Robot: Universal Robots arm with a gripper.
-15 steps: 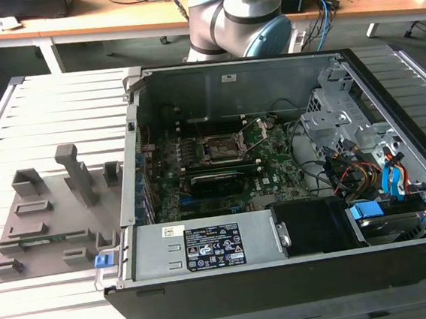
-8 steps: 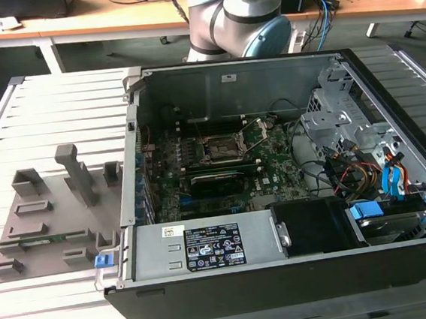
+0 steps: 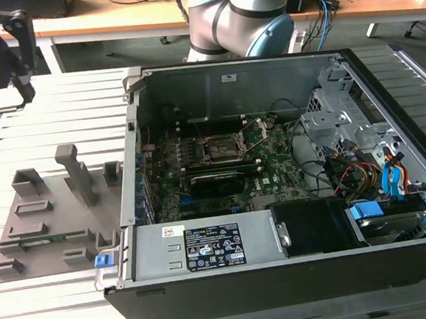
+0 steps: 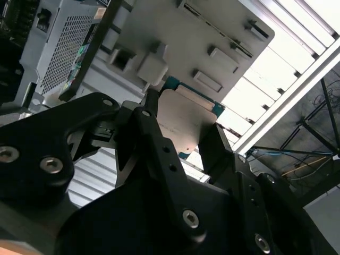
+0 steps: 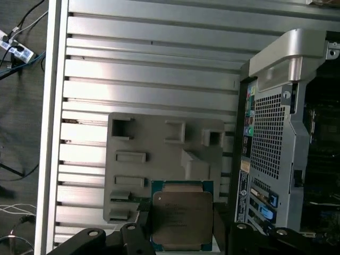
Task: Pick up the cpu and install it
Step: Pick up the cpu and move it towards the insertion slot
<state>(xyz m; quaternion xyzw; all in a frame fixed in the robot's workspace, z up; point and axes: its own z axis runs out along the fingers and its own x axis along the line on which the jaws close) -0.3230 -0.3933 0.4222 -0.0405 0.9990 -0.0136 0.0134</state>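
**Cpu (image 5: 182, 215) pinched in the gripper (image 4: 183, 130), above the bench (image 3: 54, 314)**

The gripper holds the cpu by two opposite edges. Its two black fingers (image 4: 215, 151) are pressed against the sides of the chip. The silvery-grey top plate, with a thin green and pale rim, shows between them in both wrist views. The chip is in the air and touches nothing under it.

In the first wrist view the cpu hangs over the grey fixture plate (image 5: 154, 143). This plate lies flat on the bench, just beside the computer case (image 3: 232, 282), on the exterior view's left of it. The plate carries several low grey blocks and one taller post (image 3: 75, 173).

The computer case lies open on the bench and takes the middle and the exterior view's right side. Inside it is the green motherboard (image 3: 274, 170). The square socket frame (image 3: 223, 149) sits near the middle of the board. I cannot tell how its latch stands.

In the exterior view the dark end of the arm is high over the bench's far corner on the exterior view's left, well apart from the socket frame. The arm's base (image 3: 240, 13), grey with light blue joints, stands behind the far edge of the case. Behind it is a wooden desk (image 3: 109, 20) with cables on it.
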